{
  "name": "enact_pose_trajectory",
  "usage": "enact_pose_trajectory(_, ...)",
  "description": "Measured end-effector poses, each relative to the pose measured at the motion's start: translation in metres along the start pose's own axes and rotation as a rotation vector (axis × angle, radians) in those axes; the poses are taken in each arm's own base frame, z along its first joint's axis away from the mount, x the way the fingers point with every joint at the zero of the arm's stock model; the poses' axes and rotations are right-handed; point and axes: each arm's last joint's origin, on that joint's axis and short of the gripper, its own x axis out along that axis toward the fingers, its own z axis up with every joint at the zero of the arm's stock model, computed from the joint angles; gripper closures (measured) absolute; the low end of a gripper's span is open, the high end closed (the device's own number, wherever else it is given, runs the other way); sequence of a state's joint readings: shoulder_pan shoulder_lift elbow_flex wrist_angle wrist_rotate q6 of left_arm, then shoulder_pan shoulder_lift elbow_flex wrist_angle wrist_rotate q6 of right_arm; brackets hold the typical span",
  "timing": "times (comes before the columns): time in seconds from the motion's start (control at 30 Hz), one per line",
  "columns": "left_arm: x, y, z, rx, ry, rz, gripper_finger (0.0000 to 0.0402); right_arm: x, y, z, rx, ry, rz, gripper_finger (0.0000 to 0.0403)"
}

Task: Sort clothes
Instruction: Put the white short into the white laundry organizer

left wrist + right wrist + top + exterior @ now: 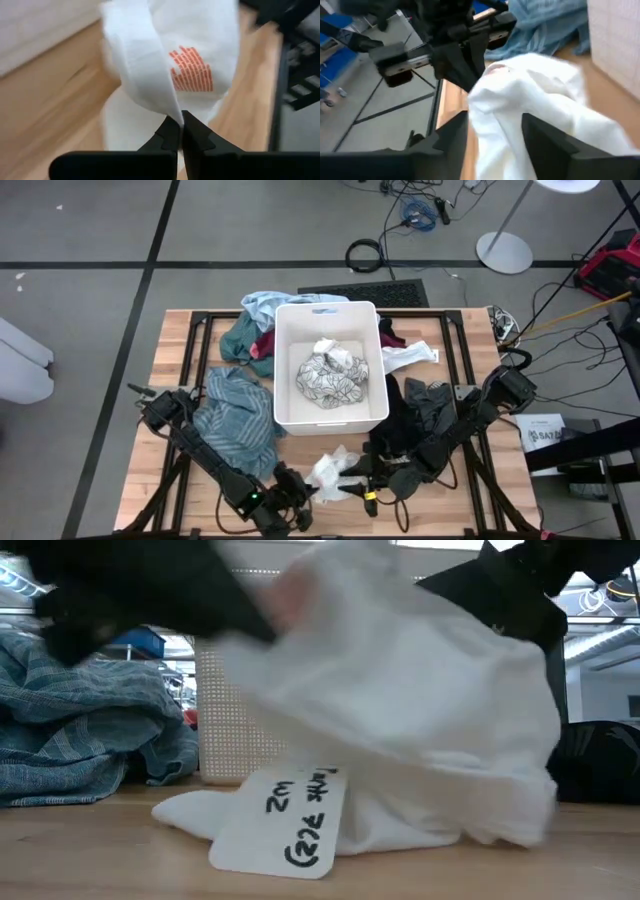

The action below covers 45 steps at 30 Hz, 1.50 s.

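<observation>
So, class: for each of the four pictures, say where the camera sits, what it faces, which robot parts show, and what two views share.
High: overhead, looking down on the table, white bin, both arms.
Low: table height, facing the white garment.
Left wrist: on the left arm; left gripper shut on the white garment's edge.
Right wrist: on the right arm; right gripper open around the garment, left gripper beyond.
Shared: both wrist views show that garment.

Grey floor (90,240), black tape lines (250,264)
</observation>
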State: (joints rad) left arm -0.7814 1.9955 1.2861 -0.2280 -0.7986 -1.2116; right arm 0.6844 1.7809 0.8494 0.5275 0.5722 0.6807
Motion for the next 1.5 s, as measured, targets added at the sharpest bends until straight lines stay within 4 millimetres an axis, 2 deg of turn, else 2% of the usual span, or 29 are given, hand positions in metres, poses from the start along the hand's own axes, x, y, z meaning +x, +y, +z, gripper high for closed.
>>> enact_pose_trajectory(0.1,-0.011,0.010,-0.006,-0.044,0.039,0.080,0.0394,-0.003,0.005,0.002,-0.055,-0.051,-0.007,0.0197)
enact_pose_trajectory(0.23,-0.022,0.019,-0.006,-0.076,0.040,0.155,0.0394,-0.011,0.008,0.006,-0.074,-0.045,-0.022,0.0193)
enact_pose_trajectory(0.4,-0.024,0.021,-0.006,-0.059,0.045,0.172,0.0394,-0.015,-0.015,-0.005,0.031,0.003,-0.280,0.0211)
enact_pose_trajectory(0.53,-0.025,0.022,-0.007,-0.048,0.052,0.182,0.0394,-0.018,-0.024,-0.017,0.144,0.064,-0.367,0.0230)
enact_pose_trajectory(0.73,-0.024,0.022,-0.006,-0.047,0.053,0.184,0.0395,-0.020,-0.017,-0.022,0.186,0.160,-0.278,0.0247)
enact_pose_trajectory(0.93,-0.023,0.023,-0.005,-0.049,0.050,0.187,0.0392,-0.027,-0.008,-0.028,0.181,0.149,-0.258,0.0248)
enact_pose_trajectory(1.2,-0.022,0.023,-0.004,-0.050,0.043,0.190,0.0384,-0.010,-0.020,-0.048,0.181,0.150,-0.316,0.0248)
enact_pose_trajectory(1.5,-0.022,0.023,-0.004,-0.048,0.036,0.191,0.0381,0.001,-0.021,-0.052,0.210,0.110,-0.284,0.0265)
